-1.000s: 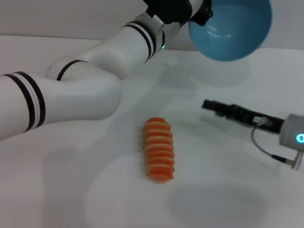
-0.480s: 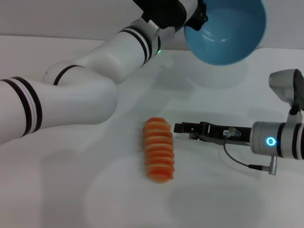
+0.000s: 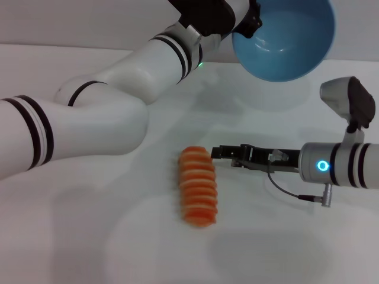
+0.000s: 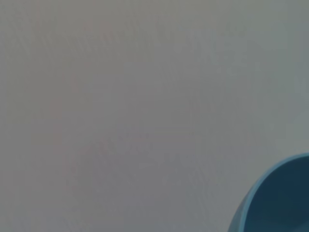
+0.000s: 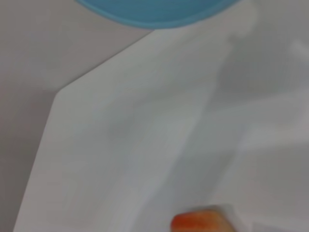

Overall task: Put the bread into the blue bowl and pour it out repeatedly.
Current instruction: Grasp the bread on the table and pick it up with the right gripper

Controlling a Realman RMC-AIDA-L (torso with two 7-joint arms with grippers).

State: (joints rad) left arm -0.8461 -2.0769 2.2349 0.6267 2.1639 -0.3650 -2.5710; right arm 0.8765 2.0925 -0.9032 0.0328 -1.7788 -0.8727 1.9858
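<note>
Since a moment ago the right pincer has slid in low over the counter from the right side, and its dark tip now sits just beside the far end of the bread, close enough that I cannot say whether it touches. Whether its fingers are spread or clenched I cannot tell from here.

The bread has not shifted: it lies flat on the white counter near the middle, lengthwise from far to near, its orange-brown ridges crossed by pale stripes. The right wrist view catches only one orange end of it.

The left pincer holds the blue bowl by its rim, raised well above the far part of the counter and tipped so the hollow faces this way. The bowl is empty inside. Its shadow falls on the counter beneath it, well apart from the bread.
</note>
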